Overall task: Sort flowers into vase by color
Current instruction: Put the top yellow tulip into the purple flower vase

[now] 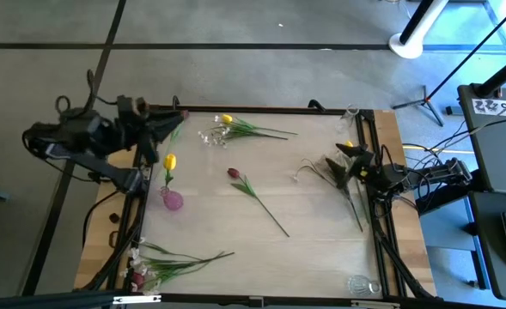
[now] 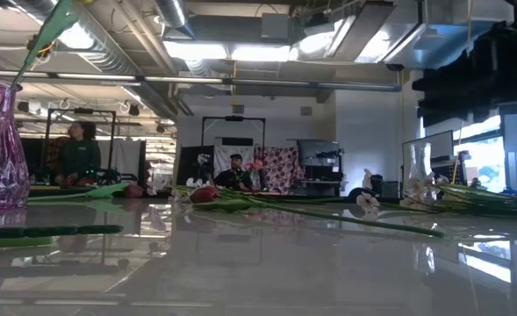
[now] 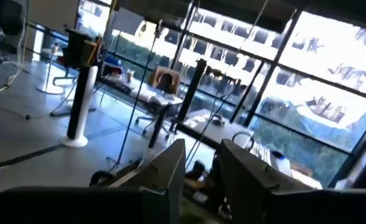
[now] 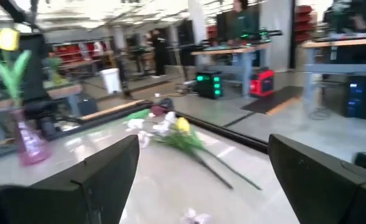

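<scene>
A yellow tulip (image 1: 169,160) stands with its stem in the pink vase (image 1: 173,200) at the table's left. A dark red tulip (image 1: 233,173) lies mid-table. More flowers lie at the far edge (image 1: 235,129), the near left corner (image 1: 171,260) and the right side (image 1: 347,189). My left gripper (image 1: 165,130) is raised over the far left corner, pointing level, its fingers (image 3: 170,168) a narrow gap apart, with nothing held in them. My right gripper (image 4: 201,180) waits wide open at the right side, level, holding nothing. My left gripper has nothing between its two fingers. The room shows through the gap at the fingertips. In the high view a green flower part juts out beside the fingers, lying on the table below. Which flower it is cannot be told.
A clear glass vase (image 1: 350,112) stands at the far right corner and another (image 1: 364,285) at the near right corner. Black frame rails (image 1: 373,197) run along the table's sides. People sit at desks beyond the table (image 2: 75,154).
</scene>
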Controlling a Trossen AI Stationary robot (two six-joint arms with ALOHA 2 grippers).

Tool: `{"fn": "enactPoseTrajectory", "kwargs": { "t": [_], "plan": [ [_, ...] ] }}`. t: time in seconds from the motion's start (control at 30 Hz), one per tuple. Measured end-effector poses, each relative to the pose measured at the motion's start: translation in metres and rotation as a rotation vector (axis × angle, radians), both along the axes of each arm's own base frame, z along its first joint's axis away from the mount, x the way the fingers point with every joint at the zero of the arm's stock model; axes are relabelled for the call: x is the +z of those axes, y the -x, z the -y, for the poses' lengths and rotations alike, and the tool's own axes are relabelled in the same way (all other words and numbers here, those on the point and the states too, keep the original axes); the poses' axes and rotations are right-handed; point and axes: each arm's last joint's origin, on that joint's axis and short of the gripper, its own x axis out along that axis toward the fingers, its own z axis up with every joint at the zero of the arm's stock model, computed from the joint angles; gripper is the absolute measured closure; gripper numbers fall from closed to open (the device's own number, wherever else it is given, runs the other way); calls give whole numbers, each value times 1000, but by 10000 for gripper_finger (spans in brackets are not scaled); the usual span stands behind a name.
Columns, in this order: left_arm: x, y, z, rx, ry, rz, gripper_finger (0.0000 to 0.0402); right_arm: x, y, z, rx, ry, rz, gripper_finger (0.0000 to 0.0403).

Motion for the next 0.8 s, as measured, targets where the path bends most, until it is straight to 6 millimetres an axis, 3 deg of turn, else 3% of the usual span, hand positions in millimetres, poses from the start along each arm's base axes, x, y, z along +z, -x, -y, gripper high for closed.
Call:
{"fn": "enactPoseTrajectory", "kwargs": {
  "t": [0.17,0.27,0.57,0.7,0.8],
  "plan": [
    [-11,-41,-28,35,29,-35,305,-3,1,2,-90,3,-32,49],
    [-18,-55,-53,74,79,-40,305,-4,2,3,-139,3,-42,49],
    [-27,-63,-119,254,203,41,305,-4,2,2,-105,6,-42,49],
    [-24,-59,-132,263,241,119,305,-3,2,2,-102,3,-38,49],
    [-18,-59,-132,255,220,174,305,2,1,1,-39,-129,108,49]
  ]
}}
